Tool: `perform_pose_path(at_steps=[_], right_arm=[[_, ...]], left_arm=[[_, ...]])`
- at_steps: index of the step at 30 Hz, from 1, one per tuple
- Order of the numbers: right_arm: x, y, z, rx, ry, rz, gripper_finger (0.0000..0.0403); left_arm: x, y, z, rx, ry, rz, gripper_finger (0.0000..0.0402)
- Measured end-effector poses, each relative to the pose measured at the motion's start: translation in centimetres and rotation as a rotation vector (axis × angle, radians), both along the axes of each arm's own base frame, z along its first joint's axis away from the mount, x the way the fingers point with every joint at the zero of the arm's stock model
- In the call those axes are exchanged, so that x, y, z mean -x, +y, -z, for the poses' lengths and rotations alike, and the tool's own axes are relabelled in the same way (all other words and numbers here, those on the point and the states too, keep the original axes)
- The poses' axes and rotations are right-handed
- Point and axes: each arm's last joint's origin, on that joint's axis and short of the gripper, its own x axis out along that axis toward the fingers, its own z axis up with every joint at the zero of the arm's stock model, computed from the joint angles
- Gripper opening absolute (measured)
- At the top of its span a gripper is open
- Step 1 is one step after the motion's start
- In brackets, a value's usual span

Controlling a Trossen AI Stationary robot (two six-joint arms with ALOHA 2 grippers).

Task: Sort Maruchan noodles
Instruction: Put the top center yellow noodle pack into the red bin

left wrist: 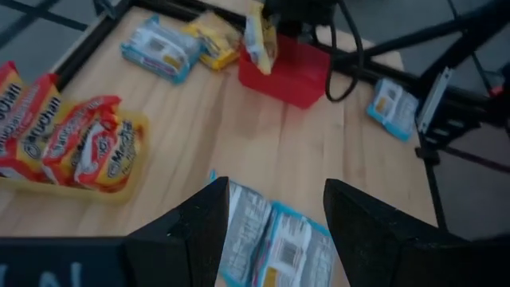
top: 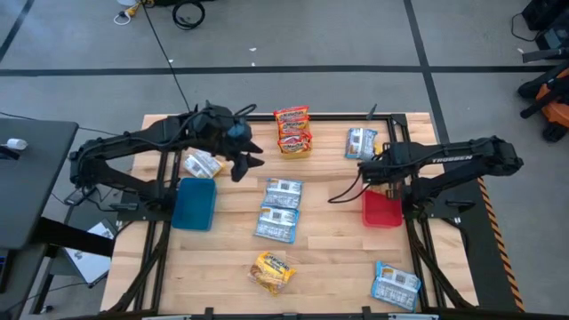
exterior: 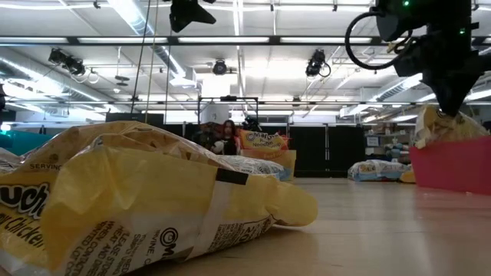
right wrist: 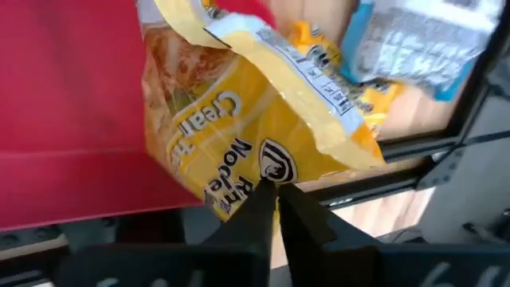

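A yellow packet [exterior: 146, 203] lies nearest the low camera. The left claw [top: 250, 160] hangs open just left of the blue packets [top: 281, 209]. The right claw [right wrist: 276, 209] pinches a yellow packet's [right wrist: 255, 119] edge over the red bin [top: 382, 212]; releasing it there likely comes next.

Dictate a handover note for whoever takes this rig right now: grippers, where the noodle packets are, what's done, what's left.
Right gripper: shut on a yellow packet, held over the red bin.
Left gripper: open, holding nothing, high up, just left of the two blue packets mid-table.
Loose: more blue packets at the far edge and the near right corner, another yellow one near front, red packets piled at the far edge.
Done: little; no packets show in the blue bin.
Left: nearly all the sorting.
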Motion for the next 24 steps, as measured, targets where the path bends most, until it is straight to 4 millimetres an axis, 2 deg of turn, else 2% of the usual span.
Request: perform_pose_path(at_steps=[5, 8, 11, 13, 17, 24], right_arm=[[0.0, 0.2, -0.6, -0.048, 0.038, 0.1, 0.0094], [-0.8, 0.4, -2.0, -0.104, -0.071, 0.218, 0.0128], [-2.0, 0.5, -3.0, -0.161, -0.241, 0.439, 0.0147], [-2.6, 0.7, -3.1, -0.206, -0.328, 0.653, 0.0149], [-3.2, 1.1, -2.0, -0.234, -0.419, 1.026, 0.0147], [-3.3, 1.5, 1.5, -0.008, -0.647, 1.44, 0.0146]], left_arm=[[0.8, -0.2, 0.5, 0.002, 0.083, 0.022, 0.0208], [1.9, -0.5, 0.2, 0.004, 0.103, 0.025, 0.0208], [2.8, -0.7, -0.3, 0.007, 0.099, 0.022, 0.0208], [3.5, -0.8, -0.7, 0.009, 0.085, 0.018, 0.0208], [4.8, -1.2, -1.6, -0.001, 0.044, 0.019, 0.0208], [7.5, -1.8, -2.6, -0.025, 0.026, 0.033, 0.0208]])
